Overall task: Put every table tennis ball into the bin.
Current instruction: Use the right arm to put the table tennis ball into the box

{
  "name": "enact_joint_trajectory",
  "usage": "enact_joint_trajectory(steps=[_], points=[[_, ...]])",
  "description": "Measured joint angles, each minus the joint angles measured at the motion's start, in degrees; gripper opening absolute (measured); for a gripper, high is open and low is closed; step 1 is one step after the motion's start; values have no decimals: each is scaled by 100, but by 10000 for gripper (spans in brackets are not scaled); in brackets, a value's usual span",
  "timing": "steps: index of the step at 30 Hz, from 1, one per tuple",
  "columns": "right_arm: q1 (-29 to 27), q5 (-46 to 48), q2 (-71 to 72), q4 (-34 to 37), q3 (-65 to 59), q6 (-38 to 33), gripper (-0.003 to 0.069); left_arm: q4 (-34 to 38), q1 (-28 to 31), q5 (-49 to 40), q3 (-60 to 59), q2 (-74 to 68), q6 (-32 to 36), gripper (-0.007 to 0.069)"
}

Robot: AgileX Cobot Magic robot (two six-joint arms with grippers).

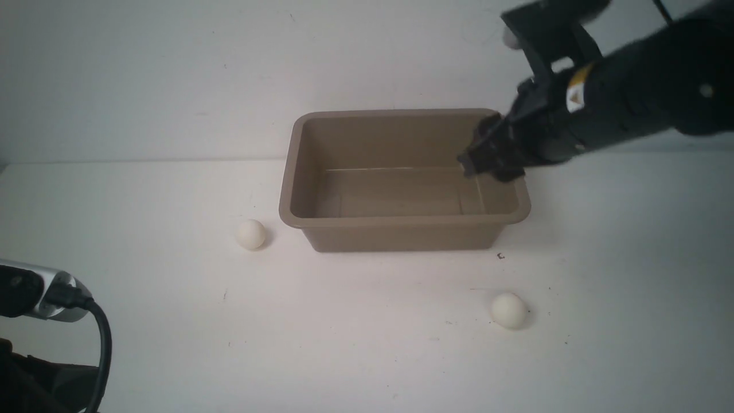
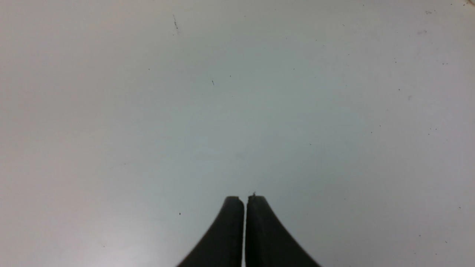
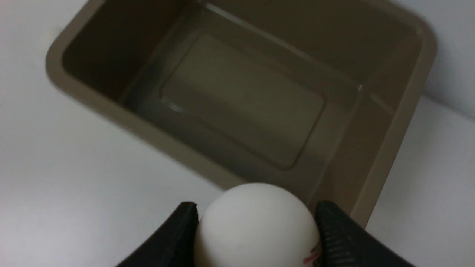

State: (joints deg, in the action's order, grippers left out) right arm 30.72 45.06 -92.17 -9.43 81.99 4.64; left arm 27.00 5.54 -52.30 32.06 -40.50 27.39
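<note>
The black right gripper point(image 1: 487, 156) hangs over the right end of a rectangular taupe plastic bin point(image 1: 401, 220). Its jaws are clamped on a small off-white table tennis ball point(image 3: 256, 226) bearing what may be a red mark, too blurred to read. On the white table point(image 1: 367, 355), a second ball point(image 1: 250, 234) lies left of the bin and a third ball point(image 1: 508, 310) lies in front of its right corner. The left gripper point(image 2: 245, 200) is pressed closed above the table.

Black right end effector point(image 3: 258, 209), seemingly ribbed

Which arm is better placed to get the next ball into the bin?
Right. On the right arm the jaws grip a ball over the bin; the left arm sits far from it, jaws shut, empty.
</note>
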Motion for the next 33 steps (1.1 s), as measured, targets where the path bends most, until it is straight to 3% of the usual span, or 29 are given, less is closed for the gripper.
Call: enact_joint_trajectory(steps=[5,12,16,24,33], points=[[-7,300,-1387,-529,1375,-5,360,0,0,5,0,0,4,-3],[-10,692,-2692,-735,2368,-107,364,0,0,5,0,0,4,-3],[-10,723,-3083,-735,2515,-114,428,0,0,5,0,0,4,-3],[-10,1046,-3071,-730,2691,-107,477,0,0,5,0,0,4,-3],[-14,2404,-1777,-479,2722,-66,466,-19,0,5,0,0,4,-3]])
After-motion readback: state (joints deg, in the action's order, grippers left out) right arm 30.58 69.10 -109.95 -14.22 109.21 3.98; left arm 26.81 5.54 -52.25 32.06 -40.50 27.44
